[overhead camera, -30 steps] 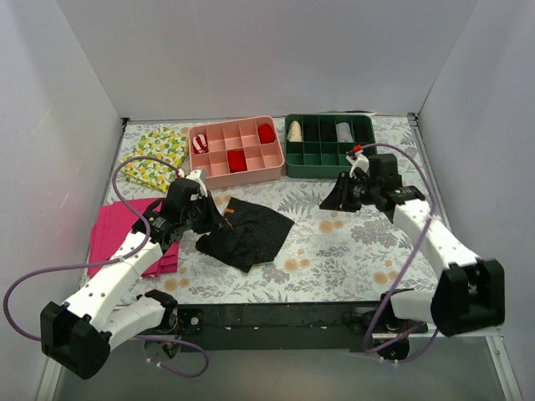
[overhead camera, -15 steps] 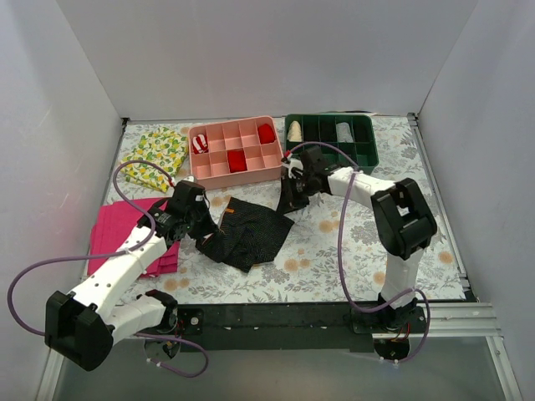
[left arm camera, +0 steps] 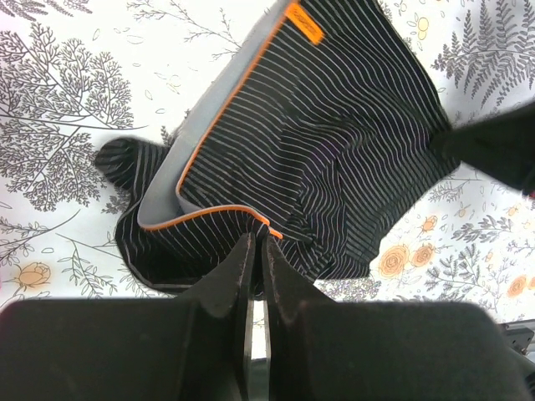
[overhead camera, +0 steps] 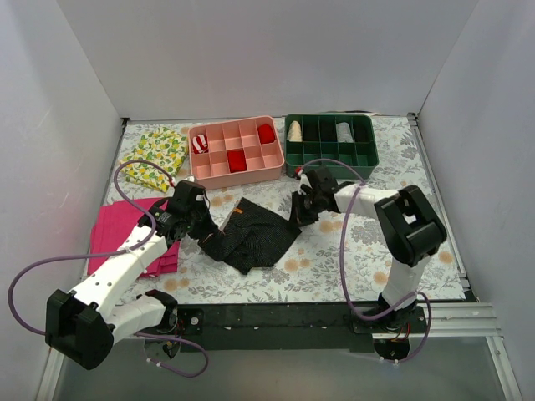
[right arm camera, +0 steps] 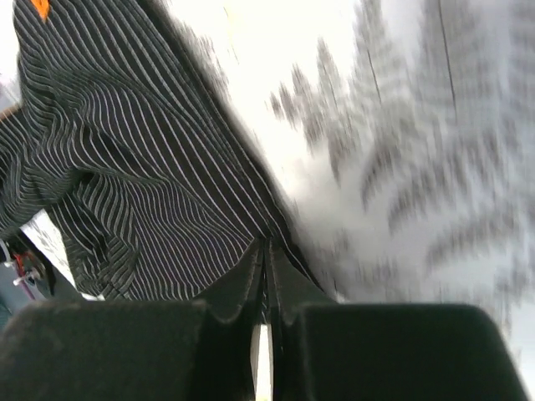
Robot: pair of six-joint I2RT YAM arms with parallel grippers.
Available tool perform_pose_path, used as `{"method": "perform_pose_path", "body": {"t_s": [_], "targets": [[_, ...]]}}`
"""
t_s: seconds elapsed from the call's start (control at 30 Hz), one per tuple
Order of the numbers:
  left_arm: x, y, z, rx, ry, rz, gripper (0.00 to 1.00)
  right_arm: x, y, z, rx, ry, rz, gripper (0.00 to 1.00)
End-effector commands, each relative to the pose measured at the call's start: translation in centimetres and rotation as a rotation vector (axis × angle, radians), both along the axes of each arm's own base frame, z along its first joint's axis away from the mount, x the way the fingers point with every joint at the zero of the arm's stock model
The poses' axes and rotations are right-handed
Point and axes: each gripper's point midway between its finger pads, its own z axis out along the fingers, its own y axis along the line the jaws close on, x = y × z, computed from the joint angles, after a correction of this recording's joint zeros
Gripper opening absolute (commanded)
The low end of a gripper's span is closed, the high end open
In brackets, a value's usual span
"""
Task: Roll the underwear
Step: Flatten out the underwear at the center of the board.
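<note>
The underwear (overhead camera: 255, 232) is a black garment with thin white stripes and an orange-edged waistband, lying crumpled mid-table. My left gripper (overhead camera: 205, 232) is at its left edge, shut on the fabric. In the left wrist view the fingertips (left arm camera: 257, 242) pinch the orange-trimmed hem of the underwear (left arm camera: 318, 142). My right gripper (overhead camera: 297, 213) is at the garment's right corner, shut on it. In the blurred right wrist view its closed tips (right arm camera: 266, 246) pinch the edge of the underwear (right arm camera: 125, 150). The right gripper (left arm camera: 493, 150) also shows dark at the right of the left wrist view.
A pink divided tray (overhead camera: 236, 152) and a green divided tray (overhead camera: 330, 142) stand at the back, each holding small rolled items. A folded magenta cloth (overhead camera: 125, 230) lies under the left arm. A lemon-print cloth (overhead camera: 157, 155) lies at the back left.
My right arm swung in from the right side to the underwear's right corner and shut on it. The left gripper stayed shut on the left edge, shifting slightly.
</note>
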Motion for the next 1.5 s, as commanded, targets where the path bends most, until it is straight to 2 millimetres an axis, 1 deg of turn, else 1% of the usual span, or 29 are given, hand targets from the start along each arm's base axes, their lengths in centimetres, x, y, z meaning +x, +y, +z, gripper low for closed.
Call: {"method": "perform_pose_path", "body": {"t_s": [0.0,0.03,0.07,0.1,0.13,0.17,0.23,0.27,0.3,0.33,0.37,0.4,0.43,0.47,0.53,0.57,0.6,0.63,0.67,0.7,0.73,0.83,0.93,1.1,1.13,1.37,1.4,1.43,1.47], "targets": [[1.0,-1.2,1.6,-0.039,-0.047,-0.043,0.00,-5.7,-6.5,-4.2,-0.228,0.093,-0.105,0.11],[1.2,-1.5,1.7,-0.044,-0.048,-0.052,0.00,-8.7,-8.3,-5.5,-0.264,0.159,-0.128,0.10],[1.4,-1.7,1.4,-0.039,-0.040,-0.063,0.00,-9.1,-8.7,-4.4,-0.251,0.127,-0.153,0.10],[1.7,-2.0,1.5,-0.046,-0.045,-0.073,0.00,-10.4,-9.5,-4.5,-0.257,0.138,-0.162,0.10],[1.9,-2.3,1.7,-0.056,-0.047,-0.083,0.00,-12.7,-10.8,-5.1,-0.274,0.171,-0.172,0.10],[1.9,-2.8,1.9,-0.076,-0.044,-0.105,0.00,-12.9,-10.5,-3.4,-0.217,0.127,-0.185,0.11],[2.1,-3.6,1.6,-0.091,-0.035,-0.134,0.00,-13.5,-10.3,-1.8,-0.155,0.084,-0.177,0.15],[2.4,-3.8,1.7,-0.096,-0.037,-0.145,0.00,-12.8,-9.6,0.7,-0.082,0.003,-0.165,0.20],[2.6,-4.0,1.5,-0.094,-0.035,-0.156,0.00,-12.4,-9.2,2.1,-0.046,-0.040,-0.157,0.23],[2.6,-4.3,1.4,-0.101,-0.031,-0.170,0.00,-11.4,-8.8,4.2,0.000,-0.117,-0.164,0.40],[2.9,-4.5,1.6,-0.103,-0.037,-0.178,0.00,-10.0,-8.3,6.3,0.026,-0.172,-0.176,0.50],[3.0,-4.6,1.7,-0.103,-0.039,-0.185,0.00,-9.2,-8.0,7.6,0.035,-0.219,-0.159,0.55],[3.2,-4.7,1.3,-0.091,-0.032,-0.195,0.00,-8.4,-7.7,8.4,0.032,-0.243,-0.156,0.57],[3.4,-4.6,1.3,-0.083,-0.034,-0.193,0.00,-6.7,-7.3,9.3,0.009,-0.257,-0.159,0.58],[3.6,-4.6,1.3,-0.073,-0.032,-0.199,0.00,-5.1,-6.6,9.4,-0.020,-0.274,-0.119,0.58],[3.7,-4.7,1.3,-0.071,-0.030,-0.200,0.00,-4.1,-6.3,7.9,-0.061,-0.232,-0.108,0.58],[3.8,-4.7,1.4,-0.069,-0.032,-0.201,0.00,-2.4,-5.4,8.9,-0.048,-0.261,-0.102,0.57],[3.9,-4.7,1.2,-0.066,-0.029,-0.203,0.00,-1.2,-5.0,7.4,-0.076,-0.237,-0.087,0.56],[3.9,-4.7,1.1,-0.065,-0.025,-0.202,0.00,-0.4,-4.4,7.3,-0.065,-0.238,-0.074,0.56],[4.1,-4.8,1.2,-0.067,-0.028,-0.202,0.00,1.3,-3.4,8.3,-0.040,-0.274,-0.066,0.56],[4.1,-4.8,1.1,-0.066,-0.023,-0.203,0.00,2.0,-3.3,6.8,-0.065,-0.248,-0.049,0.54],[4.3,-4.9,1.1,-0.068,-0.021,-0.197,0.00,3.9,-3.0,5.4,-0.094,-0.231,-0.043,0.54],[4.5,-5.1,1.3,-0.074,-0.021,-0.192,0.00,4.3,-2.8,4.3,-0.091,-0.208,-0.014,0.53],[4.5,-5.0,1.3,-0.072,-0.021,-0.182,0.00,4.1,-2.5,3.0,-0.083,-0.194,0.018,0.53],[4.5,-5.0,1.2,-0.072,-0.020,-0.181,0.00,4.0,-2.5,2.4,-0.085,-0.179,0.025,0.53],[4.4,-5.0,0.8,-0.067,-0.005,-0.185,0.00,3.7,-1.5,1.4,-0.044,-0.135,0.053,0.49],[4.4,-5.0,0.7,-0.068,-0.003,-0.186,0.00,3.6,-1.4,1.4,-0.038,-0.131,0.054,0.46],[4.4,-5.0,0.7,-0.068,-0.003,-0.186,0.00,3.6,-1.3,1.2,-0.034,-0.126,0.056,0.31],[4.3,-4.9,0.6,-0.065,-0.001,-0.185,0.00,3.5,-1.3,1.3,-0.029,-0.123,0.056,0.25]]}}
